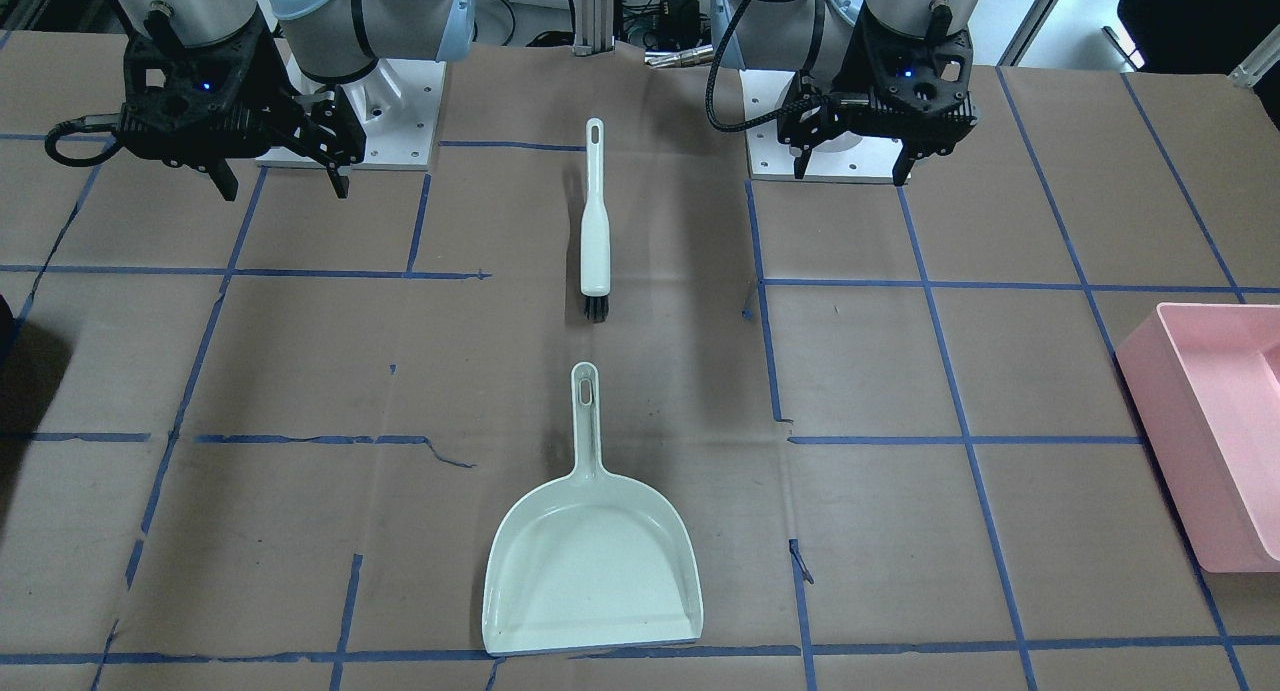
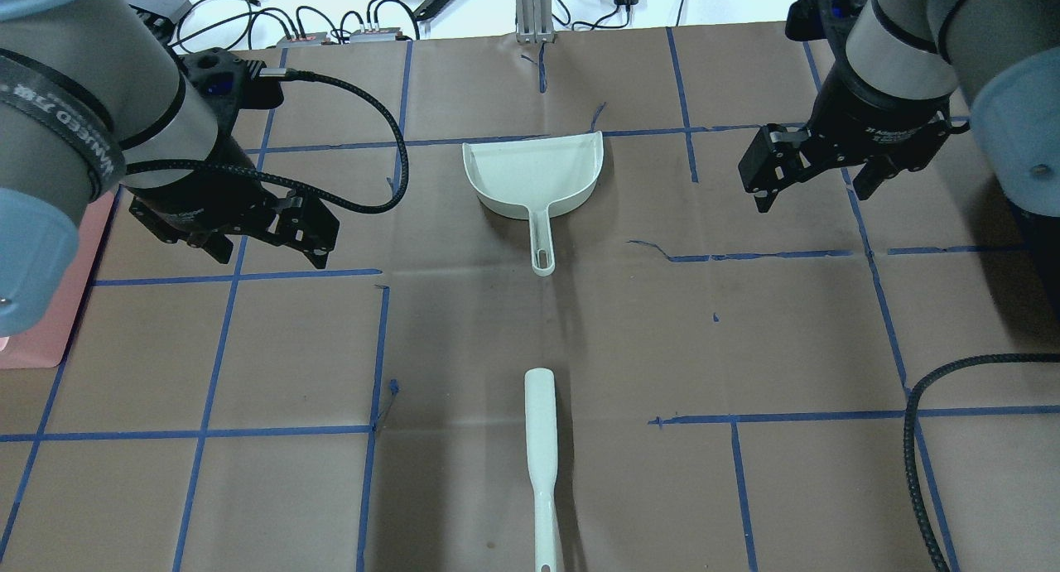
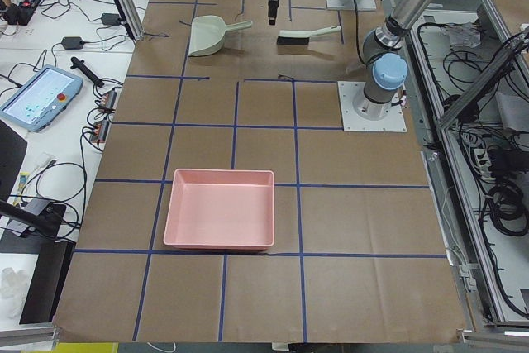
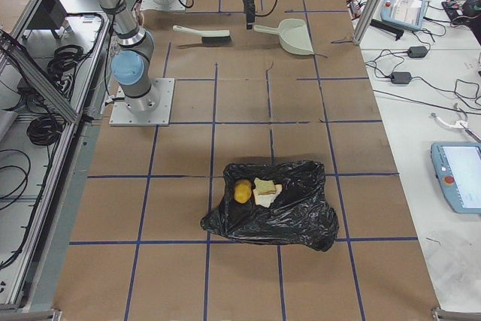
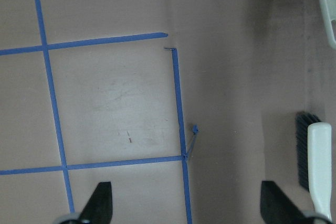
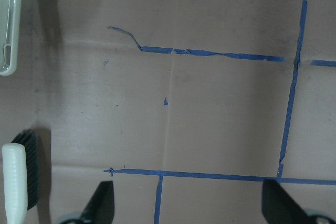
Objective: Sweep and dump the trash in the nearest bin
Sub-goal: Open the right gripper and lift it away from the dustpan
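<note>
Overhead, we count one brush (image 2: 540,439) with its head toward 12, one dustpan (image 2: 534,175) with its handle toward 6, one potato (image 4: 242,192) and two bread pieces (image 4: 264,192) inside the black bag (image 4: 301,219), and the left gripper (image 2: 269,253) and right gripper (image 2: 816,195) both with fingers spread.

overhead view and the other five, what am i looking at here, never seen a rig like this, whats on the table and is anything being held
This is a two-armed robot bolted to a paper-covered table marked off with blue tape. Each arm ends in a two-finger gripper.

All six pictures show the same moment. One is taken from across the table, one from above and behind the robot, one from each end of the table, and one from a camera on each wrist, looking down.

In the middle of the table lie a pale green dustpan and a matching brush, in line but apart. A pink bin sits at the robot's left end. At its right end is a black bag with a potato and bread in it.

The left gripper and right gripper both hang open above the table. Nothing is held.
</note>
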Available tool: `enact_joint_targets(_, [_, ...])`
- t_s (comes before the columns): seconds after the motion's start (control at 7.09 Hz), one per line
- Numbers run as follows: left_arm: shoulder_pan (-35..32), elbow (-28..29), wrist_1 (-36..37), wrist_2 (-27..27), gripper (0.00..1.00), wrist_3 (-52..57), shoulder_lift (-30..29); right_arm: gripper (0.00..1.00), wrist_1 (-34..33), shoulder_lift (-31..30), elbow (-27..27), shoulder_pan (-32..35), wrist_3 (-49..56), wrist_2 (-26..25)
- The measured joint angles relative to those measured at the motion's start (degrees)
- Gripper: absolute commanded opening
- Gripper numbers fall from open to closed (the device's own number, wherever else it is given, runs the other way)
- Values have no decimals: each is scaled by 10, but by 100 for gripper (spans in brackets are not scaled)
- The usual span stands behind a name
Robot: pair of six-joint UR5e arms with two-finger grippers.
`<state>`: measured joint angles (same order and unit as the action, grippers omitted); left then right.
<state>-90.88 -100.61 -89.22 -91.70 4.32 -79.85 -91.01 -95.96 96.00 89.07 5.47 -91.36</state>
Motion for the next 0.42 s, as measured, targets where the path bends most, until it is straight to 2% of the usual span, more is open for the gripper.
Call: enact_joint_targets(0.42, [-1,-3,1,-1,99,-7,-4,100,0,-1,1,0,-1,0])
